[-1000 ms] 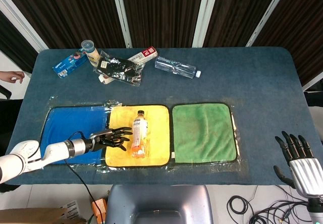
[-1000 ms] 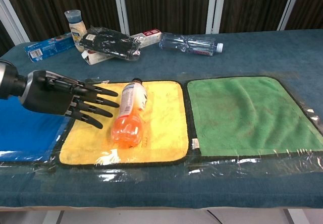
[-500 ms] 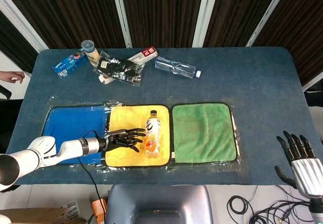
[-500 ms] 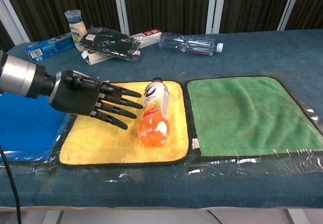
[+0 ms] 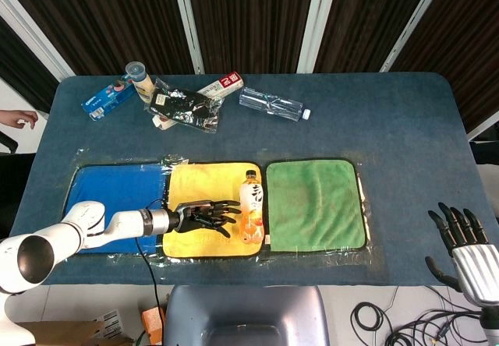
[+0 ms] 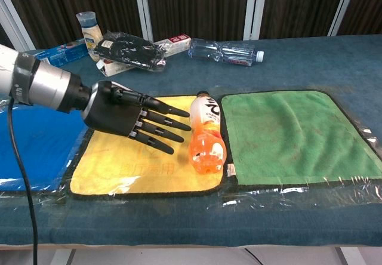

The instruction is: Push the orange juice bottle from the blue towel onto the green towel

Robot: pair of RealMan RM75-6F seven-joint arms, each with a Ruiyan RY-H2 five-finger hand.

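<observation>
The orange juice bottle (image 5: 250, 209) (image 6: 206, 136) lies on its side at the right edge of the yellow towel (image 5: 196, 188) (image 6: 113, 166), its cap pointing away from me. My left hand (image 5: 204, 216) (image 6: 128, 116) lies flat over the yellow towel, fingers stretched toward the bottle, tips at or just short of its side. The green towel (image 5: 315, 203) (image 6: 292, 132) lies right of the bottle with nothing on it. The blue towel (image 5: 111, 192) (image 6: 30, 139) is left of the yellow one. My right hand (image 5: 461, 245) hangs open off the table's near right corner.
At the table's far side lie a clear water bottle (image 5: 270, 104) (image 6: 225, 53), a black foil bag (image 5: 185, 107) (image 6: 128, 49), a toothpaste box (image 5: 221, 86), a blue packet (image 5: 103, 100) and a small capped bottle (image 5: 139, 78) (image 6: 89, 32). A person's hand (image 5: 19, 118) shows at the left edge.
My left hand has swept right across the yellow towel, and the orange juice bottle has rolled ahead of it from the towel's middle to its right edge. The right hand stayed put.
</observation>
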